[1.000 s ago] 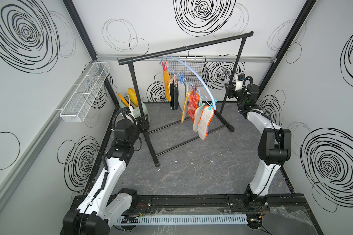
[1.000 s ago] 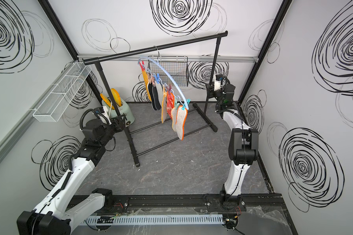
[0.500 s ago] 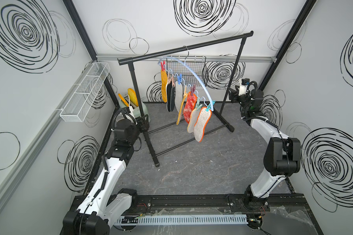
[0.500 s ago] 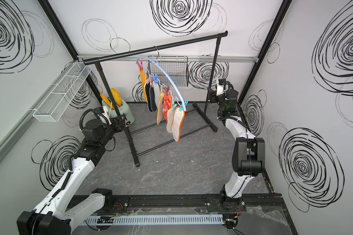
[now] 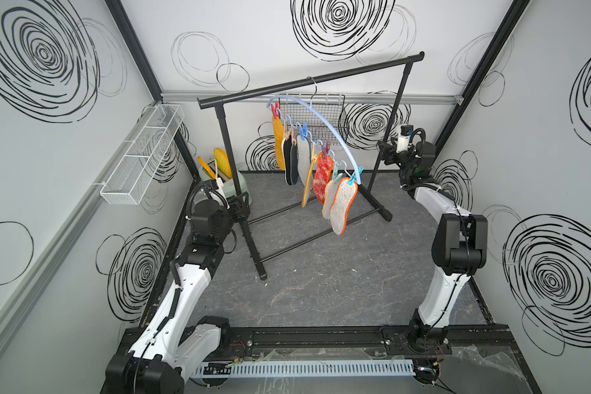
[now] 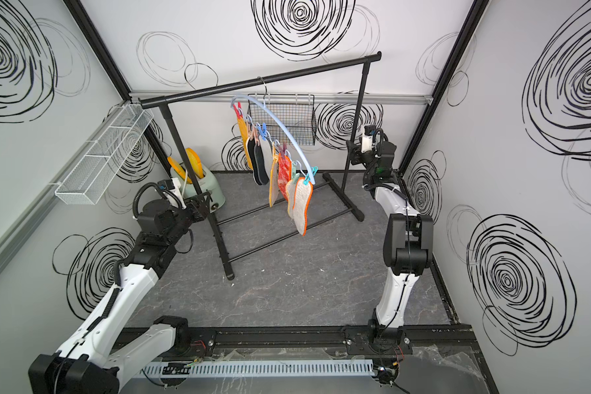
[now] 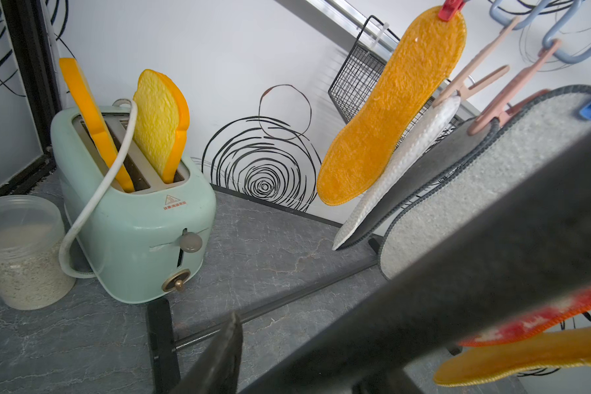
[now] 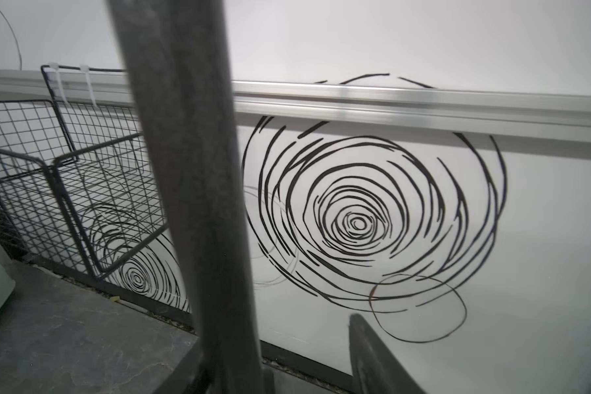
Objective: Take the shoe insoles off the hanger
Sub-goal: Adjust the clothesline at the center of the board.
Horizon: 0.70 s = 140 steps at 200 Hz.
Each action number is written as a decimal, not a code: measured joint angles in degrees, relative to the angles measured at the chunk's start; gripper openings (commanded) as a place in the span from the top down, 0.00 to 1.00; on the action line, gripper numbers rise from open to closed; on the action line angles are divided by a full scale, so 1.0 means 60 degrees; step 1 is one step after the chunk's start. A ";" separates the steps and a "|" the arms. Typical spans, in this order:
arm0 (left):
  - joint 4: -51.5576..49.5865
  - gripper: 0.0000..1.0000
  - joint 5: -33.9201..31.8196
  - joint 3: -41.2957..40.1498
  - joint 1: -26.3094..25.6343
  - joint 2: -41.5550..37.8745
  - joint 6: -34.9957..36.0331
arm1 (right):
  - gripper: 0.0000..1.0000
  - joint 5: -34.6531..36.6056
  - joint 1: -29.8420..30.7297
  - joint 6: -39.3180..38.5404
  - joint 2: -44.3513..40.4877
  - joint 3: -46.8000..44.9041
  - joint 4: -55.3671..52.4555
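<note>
The pale-blue hanger [image 5: 321, 114] hangs by its hook from the black garment rail [image 5: 307, 80]. Several shoe insoles are pegged along it in both top views: an off-white one with an orange rim [image 5: 343, 204] at the front, a red mesh one [image 5: 322, 177], dark ones, and an orange one [image 7: 389, 112] at the back. My left gripper [image 5: 241, 204] is at the rail's left post, jaws open; one finger [image 7: 219, 358] stands apart from the post. My right gripper [image 5: 384, 151] is at the right post, also open; its visible finger [image 8: 372, 358] is clear of the post.
A mint-green toaster [image 7: 133, 221] holding two yellow slices and a clear jar [image 7: 17, 252] stand in the back left corner. A black wire basket [image 8: 82, 191] hangs on the back wall. A white wire shelf [image 5: 140, 157] is fixed to the left wall.
The hanger with its insoles swung left and has come back right. My right gripper shifted right, then back left beside the post. The left arm has not moved.
</note>
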 measured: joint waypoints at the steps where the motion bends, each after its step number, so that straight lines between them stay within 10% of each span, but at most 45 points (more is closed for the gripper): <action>1: 0.0000 0.46 0.0004 0.0000 0.0000 0.0000 0.0000 | 0.54 0.0000 0.0000 0.0000 0.0011 0.0015 -0.0007; 40: 0.0007 0.46 0.0102 0.0000 0.0029 0.0025 -0.0029 | 0.91 -0.0379 0.0084 -0.0022 0.0044 0.0087 -0.0066; 140: 0.0153 0.47 0.0277 0.0004 0.0076 0.0262 -0.0142 | 0.88 0.0852 -0.0124 0.0168 -0.2459 -0.2794 -0.0066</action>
